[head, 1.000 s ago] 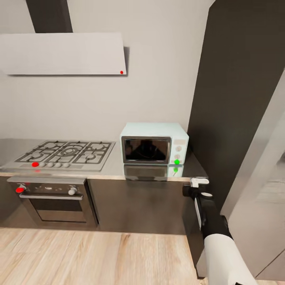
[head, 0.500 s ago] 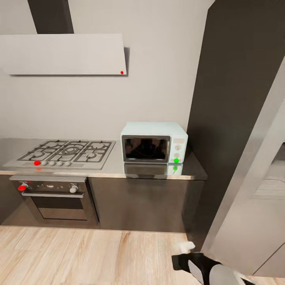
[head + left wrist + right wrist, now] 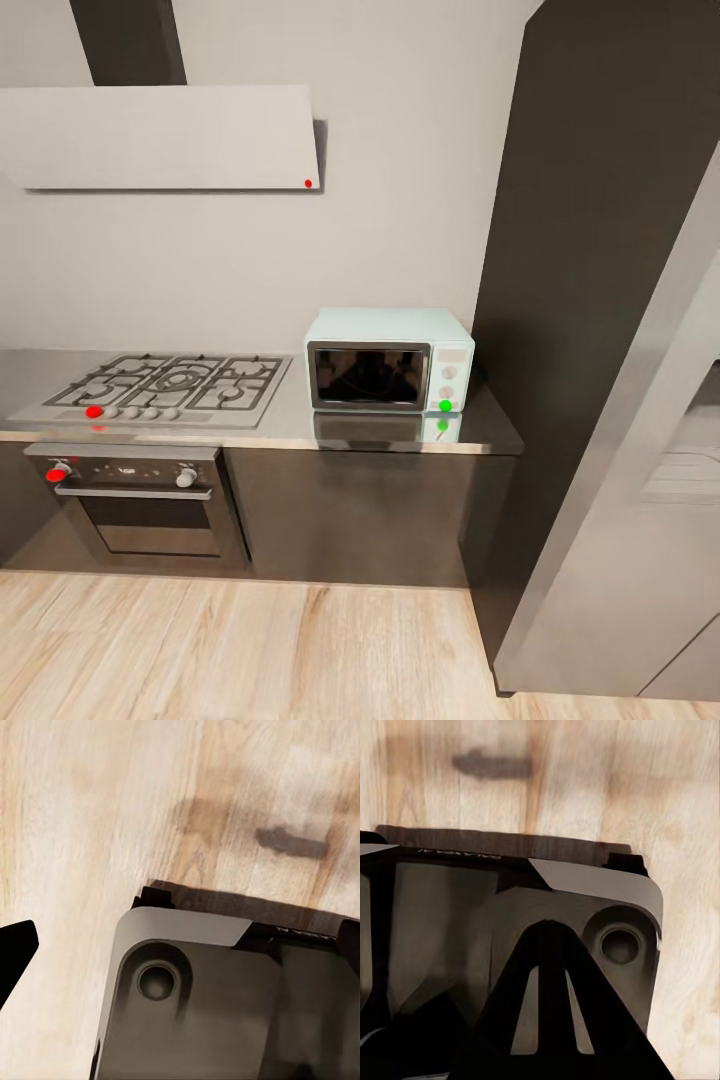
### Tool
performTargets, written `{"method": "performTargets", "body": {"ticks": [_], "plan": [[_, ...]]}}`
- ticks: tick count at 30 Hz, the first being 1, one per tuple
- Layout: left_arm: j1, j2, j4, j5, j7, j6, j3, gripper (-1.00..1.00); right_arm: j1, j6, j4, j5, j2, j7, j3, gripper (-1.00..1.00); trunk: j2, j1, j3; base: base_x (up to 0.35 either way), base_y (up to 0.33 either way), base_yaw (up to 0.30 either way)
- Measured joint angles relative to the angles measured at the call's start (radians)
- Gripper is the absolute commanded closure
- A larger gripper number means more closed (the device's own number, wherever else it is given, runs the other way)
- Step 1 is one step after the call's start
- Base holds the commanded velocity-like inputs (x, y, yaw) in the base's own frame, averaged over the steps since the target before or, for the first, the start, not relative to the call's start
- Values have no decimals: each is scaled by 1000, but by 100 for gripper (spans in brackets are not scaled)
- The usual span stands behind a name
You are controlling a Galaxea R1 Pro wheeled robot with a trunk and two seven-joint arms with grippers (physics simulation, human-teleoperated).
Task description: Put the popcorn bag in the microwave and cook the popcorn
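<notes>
Dropped from the lower right, the right arm is gone; pale-blue boxy microwave (image 3: 390,360) is shut; claw states cannot be told.

Even, soft, bright light; glossy steel countertop (image 3: 380,432) mirrors pale blue microwave (image 3: 390,360); soft shadows on light wooden floor (image 3: 90,832); renders slightly blurred, tall dark cabinet (image 3: 590,230) edges slanted

Pale mint microwave (image 3: 390,360): smooth casing, glossy dark glass door. Grey steel countertop (image 3: 380,432): polished, reflective. Steel gas hob (image 3: 160,390): brushed, matt grey grates. Light wood plank floor (image 3: 240,650): matt, grained. Dark grey robot base (image 3: 225,1005): smooth, satin.
</notes>
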Motion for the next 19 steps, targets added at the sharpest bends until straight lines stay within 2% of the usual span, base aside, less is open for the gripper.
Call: {"method": "performTargets", "body": {"ticks": [19], "plan": [[0,3,-3,2,0,0,1,-100,2,-1,0,0,1,0,0,100,0,0,0,0,0,0]]}}
